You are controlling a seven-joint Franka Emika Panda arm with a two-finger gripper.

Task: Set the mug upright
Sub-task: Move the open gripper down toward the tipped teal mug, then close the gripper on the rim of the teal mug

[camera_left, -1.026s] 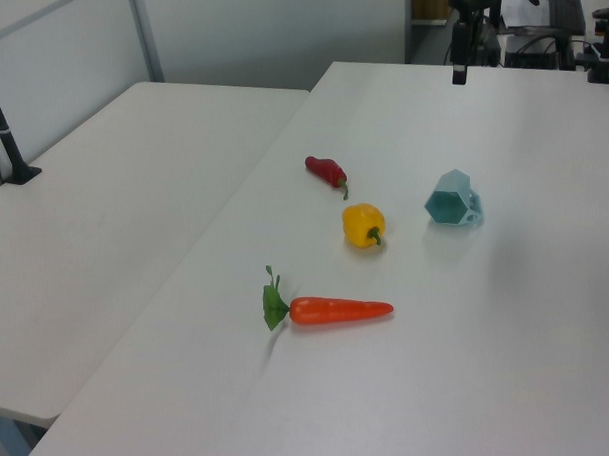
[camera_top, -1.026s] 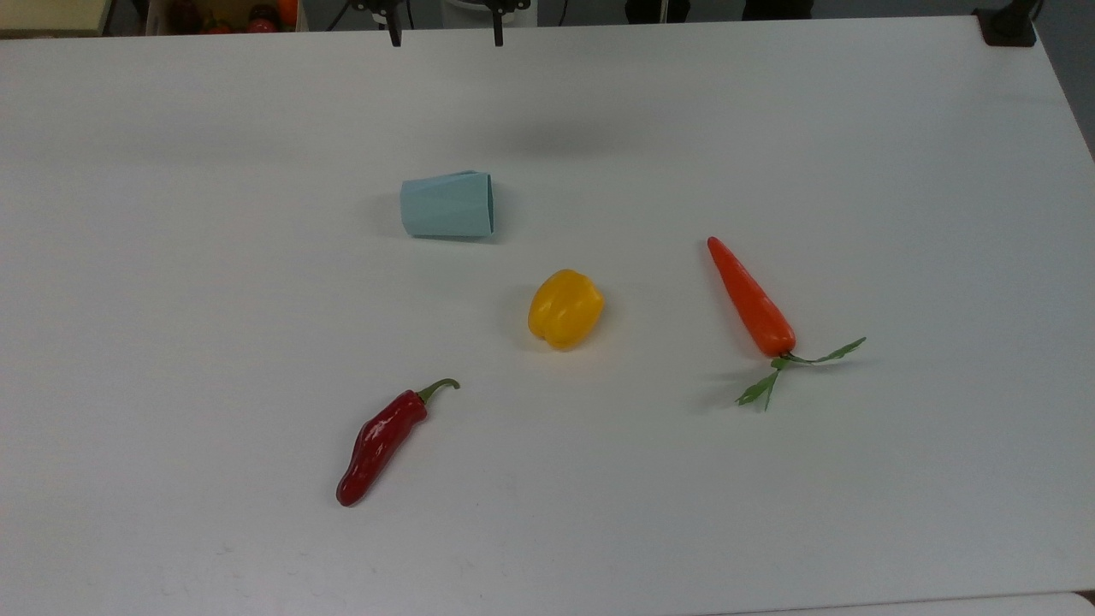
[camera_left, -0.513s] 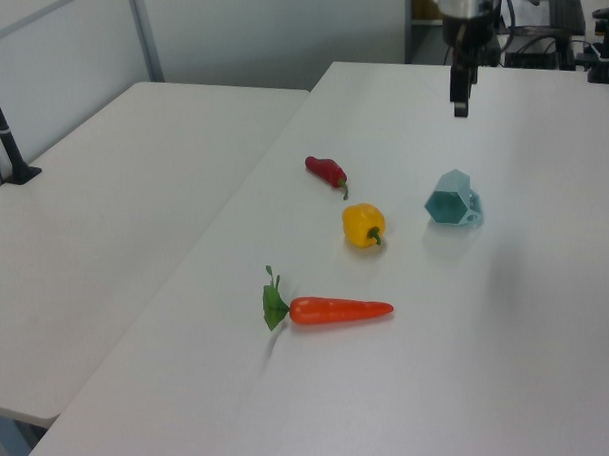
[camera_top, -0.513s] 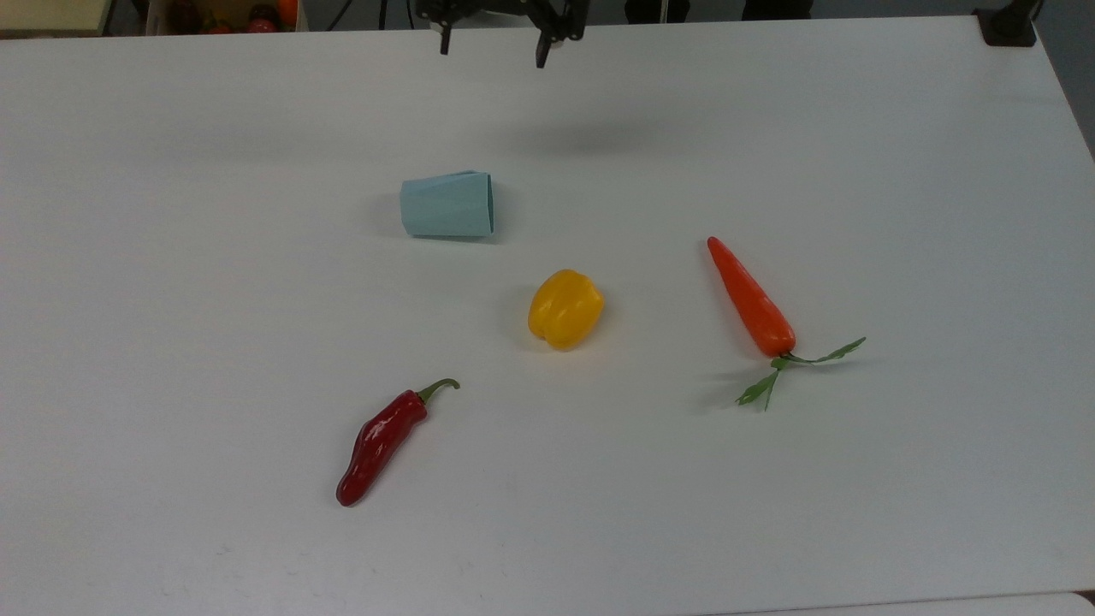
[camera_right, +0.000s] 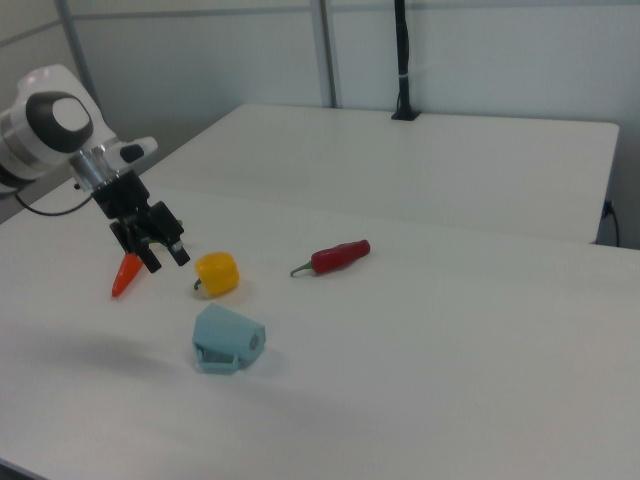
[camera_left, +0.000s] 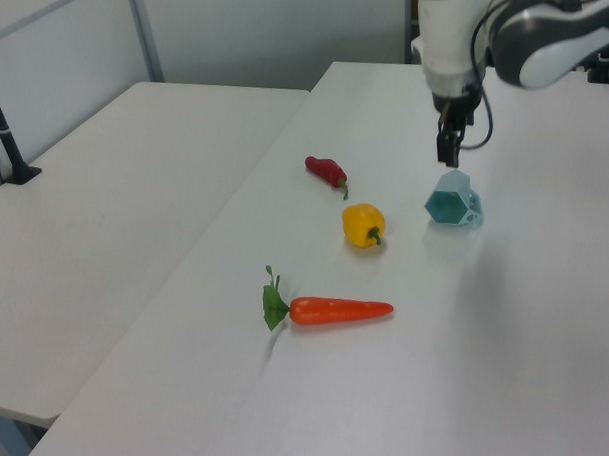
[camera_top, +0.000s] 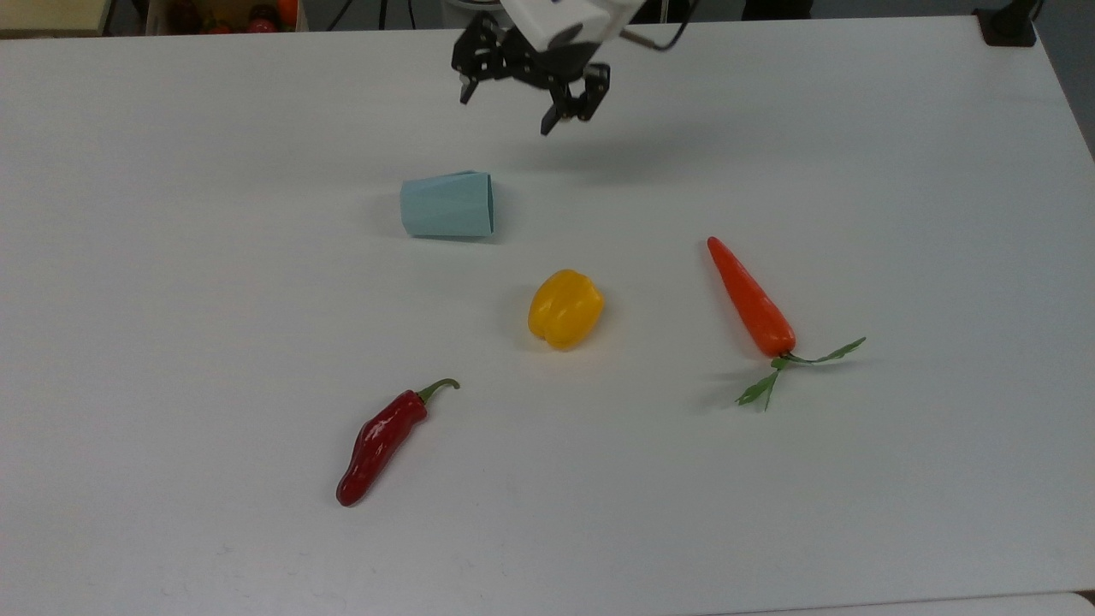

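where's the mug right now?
In the top view the mug lies on its side left of centre on the table, up-left of the yellow pepper, with the open gripper hovering just beyond it.

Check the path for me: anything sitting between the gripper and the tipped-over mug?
Nothing. In the top view the stretch from the open gripper to the mug is bare white table; the yellow pepper lies beyond the mug.

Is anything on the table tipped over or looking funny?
Yes. The mug lies on its side near the yellow pepper, its open end facing the top view's right. The chili and carrot lie flat, which looks normal. The open tool hangs above the table, holding nothing.
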